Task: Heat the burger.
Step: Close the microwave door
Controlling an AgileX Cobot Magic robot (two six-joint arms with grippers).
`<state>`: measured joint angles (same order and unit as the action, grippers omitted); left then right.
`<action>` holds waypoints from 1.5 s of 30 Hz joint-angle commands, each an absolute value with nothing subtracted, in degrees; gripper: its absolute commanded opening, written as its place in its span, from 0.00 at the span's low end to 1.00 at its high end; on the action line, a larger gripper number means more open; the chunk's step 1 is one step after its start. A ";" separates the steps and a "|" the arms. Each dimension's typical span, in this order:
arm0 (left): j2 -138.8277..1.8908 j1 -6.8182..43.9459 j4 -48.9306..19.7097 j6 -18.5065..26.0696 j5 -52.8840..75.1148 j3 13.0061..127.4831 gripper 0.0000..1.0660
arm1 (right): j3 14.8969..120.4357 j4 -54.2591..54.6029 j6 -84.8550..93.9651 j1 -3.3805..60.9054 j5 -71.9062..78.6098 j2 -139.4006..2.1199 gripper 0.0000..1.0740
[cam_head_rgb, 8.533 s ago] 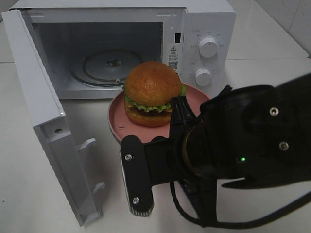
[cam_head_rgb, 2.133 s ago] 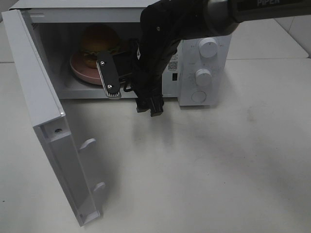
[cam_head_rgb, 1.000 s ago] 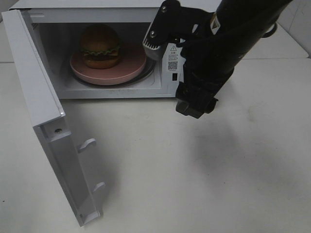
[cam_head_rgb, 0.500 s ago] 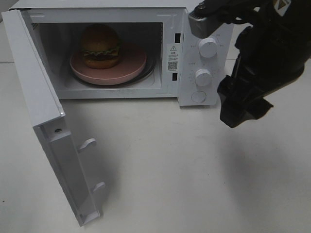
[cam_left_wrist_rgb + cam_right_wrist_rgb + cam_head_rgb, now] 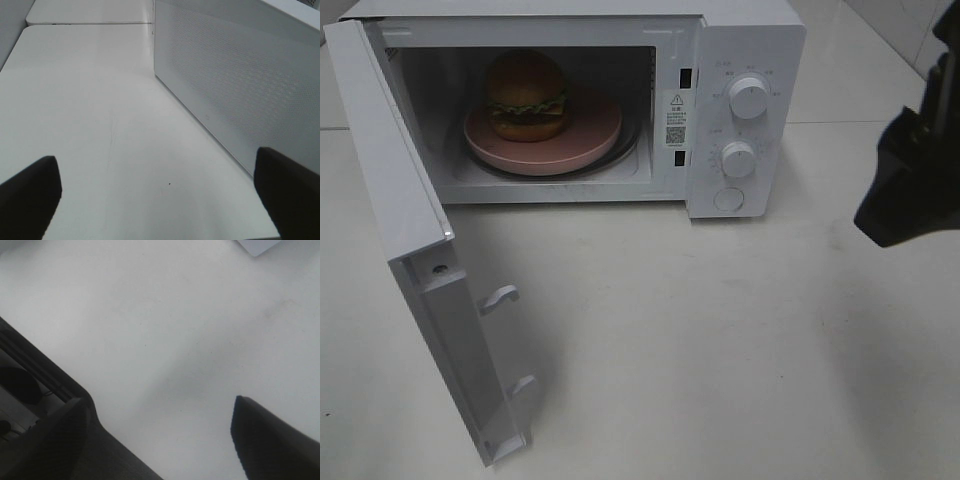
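Observation:
The burger, an orange-tan bun with green lettuce, sits on a pink plate inside the open microwave, on the left of the plate. Part of my right arm shows as a dark shape at the right edge of the exterior view, well clear of the microwave. In the right wrist view my right gripper is open over bare white table, nothing between its fingers. My left gripper is open wide and empty, beside a perforated white microwave wall.
The microwave door stands swung out to the front left, reaching the table's near edge. Two white knobs and a round button are on the control panel. White table spreads in front of the microwave.
My right arm has swung from the front of the microwave's control panel to the right edge of the view. The burger and plate have stayed put inside.

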<state>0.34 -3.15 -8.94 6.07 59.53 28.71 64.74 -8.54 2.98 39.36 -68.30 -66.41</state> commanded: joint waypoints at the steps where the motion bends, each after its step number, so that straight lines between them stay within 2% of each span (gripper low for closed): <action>1: 1.60 -3.27 -9.11 5.79 58.90 28.42 0.94 | 61.54 -8.31 2.12 39.42 -68.75 -63.94 0.71; 3: 1.60 -3.27 -9.11 5.79 58.90 28.42 0.94 | 56.84 -8.82 0.86 39.36 -68.07 -61.02 0.71; 6: 1.60 -3.27 -9.11 5.79 58.90 28.42 0.94 | 55.46 -8.82 0.52 39.36 -67.78 -60.45 0.71; 8: 1.60 -3.27 -9.11 5.79 58.90 28.42 0.94 | 49.79 -8.82 -1.09 39.36 -66.12 -57.81 0.71; 12: 1.60 -3.27 -9.11 5.79 58.90 28.42 0.94 | 46.93 -8.19 -2.01 38.10 -65.60 -56.49 0.71; 20: 1.60 -3.27 -9.11 5.79 58.90 28.42 0.94 | 41.31 -6.36 -2.52 23.26 -63.37 -48.82 0.71; 30: 1.60 -3.27 -9.11 5.79 58.90 28.42 0.94 | 33.75 -3.84 -3.27 11.52 -60.62 -33.35 0.71; 38: 1.60 -3.27 -9.11 5.79 58.90 28.42 0.94 | 29.11 -3.50 -3.15 7.33 -59.13 -19.31 0.71; 45: 1.60 -3.27 -9.11 5.79 58.90 28.42 0.94 | 29.05 -3.38 -2.86 6.70 -59.13 -9.80 0.71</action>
<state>0.34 -3.15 -8.94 6.07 59.53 28.71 29.22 -3.50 -2.92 7.10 -59.36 -10.49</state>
